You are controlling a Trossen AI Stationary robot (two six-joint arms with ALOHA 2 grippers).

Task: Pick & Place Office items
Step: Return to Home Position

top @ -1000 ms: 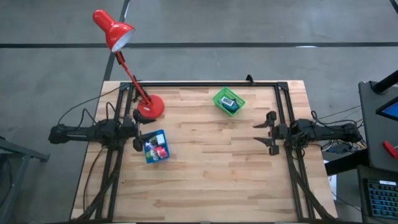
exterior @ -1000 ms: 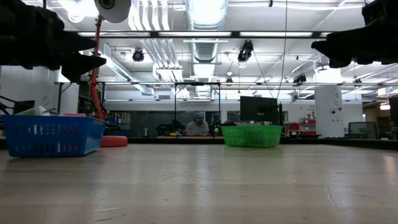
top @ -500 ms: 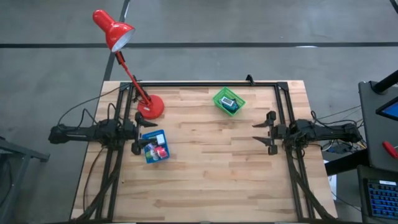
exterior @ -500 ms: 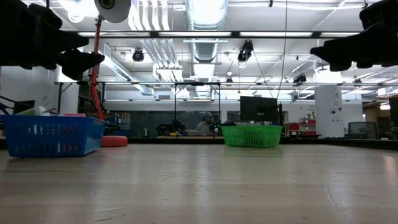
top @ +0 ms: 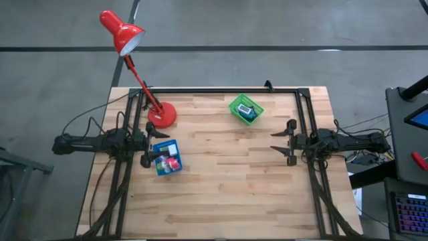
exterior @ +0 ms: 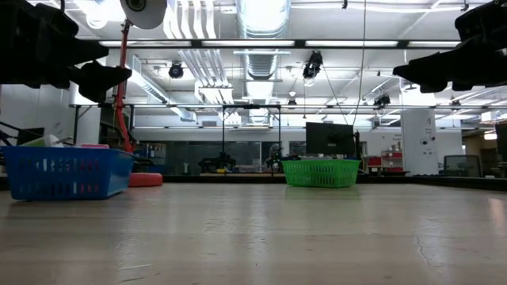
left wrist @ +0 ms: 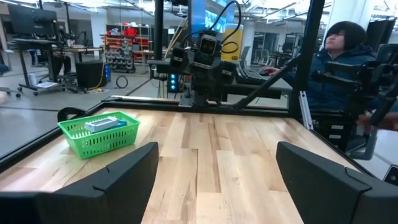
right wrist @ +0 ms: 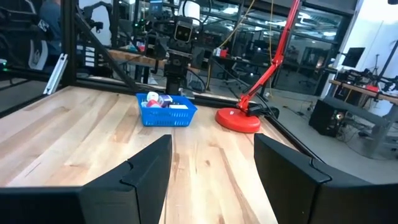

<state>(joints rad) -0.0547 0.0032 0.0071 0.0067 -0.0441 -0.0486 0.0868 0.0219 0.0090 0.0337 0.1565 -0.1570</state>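
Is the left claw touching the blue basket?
Apart. The low view shows the left claw hanging well above the blue basket, with open space plainly visible between them.

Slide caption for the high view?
Left gripper and right gripper open, apart; items in blue basket and green basket.

Lots of room in the middle of your table

The wood of the table (top: 227, 191) is open between your two arms and along the side away from the red lamp (top: 164, 115). The blue basket (exterior: 63, 174) sits just beside your left gripper (top: 148, 143). The green basket (exterior: 321, 174) stands near the lamp's side.
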